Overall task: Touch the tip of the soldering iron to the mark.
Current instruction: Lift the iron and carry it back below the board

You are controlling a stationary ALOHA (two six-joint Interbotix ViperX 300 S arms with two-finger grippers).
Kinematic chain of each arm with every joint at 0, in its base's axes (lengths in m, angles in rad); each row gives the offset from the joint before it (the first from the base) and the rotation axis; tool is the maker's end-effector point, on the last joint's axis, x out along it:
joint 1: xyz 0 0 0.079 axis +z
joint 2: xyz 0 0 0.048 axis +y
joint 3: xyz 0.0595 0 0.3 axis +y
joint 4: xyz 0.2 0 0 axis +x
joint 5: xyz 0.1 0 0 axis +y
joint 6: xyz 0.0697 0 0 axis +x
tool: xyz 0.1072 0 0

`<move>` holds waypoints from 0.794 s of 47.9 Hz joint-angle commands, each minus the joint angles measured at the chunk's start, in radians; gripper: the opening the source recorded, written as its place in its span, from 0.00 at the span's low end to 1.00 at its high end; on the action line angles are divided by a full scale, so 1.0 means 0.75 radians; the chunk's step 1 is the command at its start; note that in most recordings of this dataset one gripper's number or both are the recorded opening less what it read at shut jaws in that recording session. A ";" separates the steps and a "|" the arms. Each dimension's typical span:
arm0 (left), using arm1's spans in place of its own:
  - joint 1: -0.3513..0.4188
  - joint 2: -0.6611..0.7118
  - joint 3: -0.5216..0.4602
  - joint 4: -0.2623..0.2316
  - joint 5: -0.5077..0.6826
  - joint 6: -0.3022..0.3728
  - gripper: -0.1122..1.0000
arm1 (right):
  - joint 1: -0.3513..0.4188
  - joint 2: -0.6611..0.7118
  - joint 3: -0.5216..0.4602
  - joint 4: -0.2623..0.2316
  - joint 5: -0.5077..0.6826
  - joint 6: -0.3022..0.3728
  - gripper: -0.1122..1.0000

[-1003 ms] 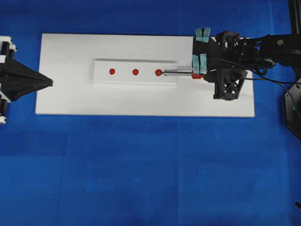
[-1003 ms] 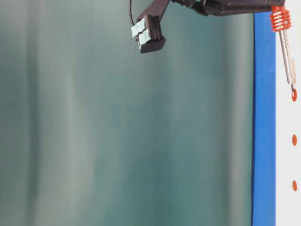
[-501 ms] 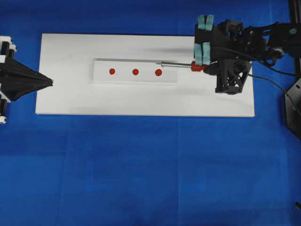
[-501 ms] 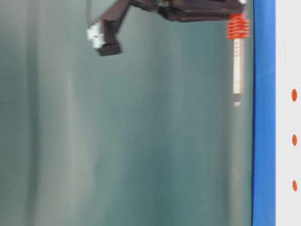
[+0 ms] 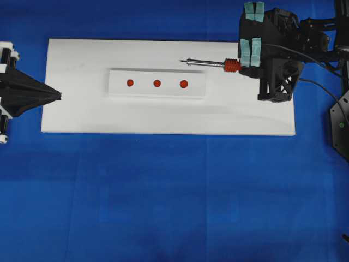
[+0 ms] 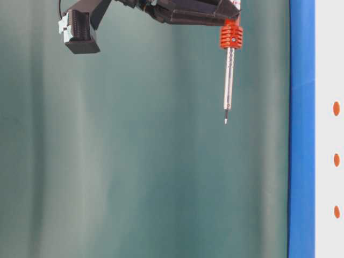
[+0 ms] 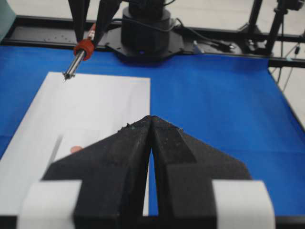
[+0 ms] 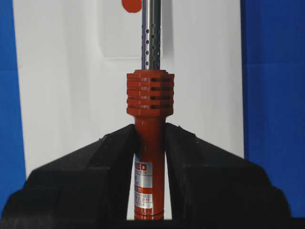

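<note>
Clamping the iron (image 5: 210, 63) by its red handle, right pincer (image 8: 150, 143) holds it level, well above the board's (image 5: 71, 114) far edge. Tip clear of marks (image 5: 184, 84). Left pincer (image 7: 151, 143) shut, holding nothing.

Light is bright and even across all four views, with no hard glare. In the overhead view the blue tabletop (image 5: 174, 196) is evenly lit with faint paler patches, and the white board (image 5: 82, 114) is near overexposed yet keeps its edges crisp; a soft grey shadow lies by the raised white strip (image 5: 157, 83) along its upper edge. The table-level view is sharp on the soldering iron (image 6: 229, 75) at the upper centre, against a smooth teal backdrop with vague vertical streaks. In the left wrist view the near black fingers (image 7: 143, 181) at the bottom are soft and out of focus. The right wrist view is crisp mid-frame.
</note>
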 commanded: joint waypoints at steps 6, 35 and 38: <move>-0.002 0.008 -0.014 0.002 -0.008 0.000 0.10 | 0.000 -0.020 -0.035 0.002 -0.006 0.016 0.16; -0.002 0.000 -0.016 0.002 -0.014 0.000 0.10 | 0.530 -0.033 -0.006 -0.155 -0.035 0.610 0.16; -0.002 0.000 -0.016 0.002 -0.012 0.000 0.10 | 0.599 -0.018 -0.012 -0.209 -0.035 0.699 0.16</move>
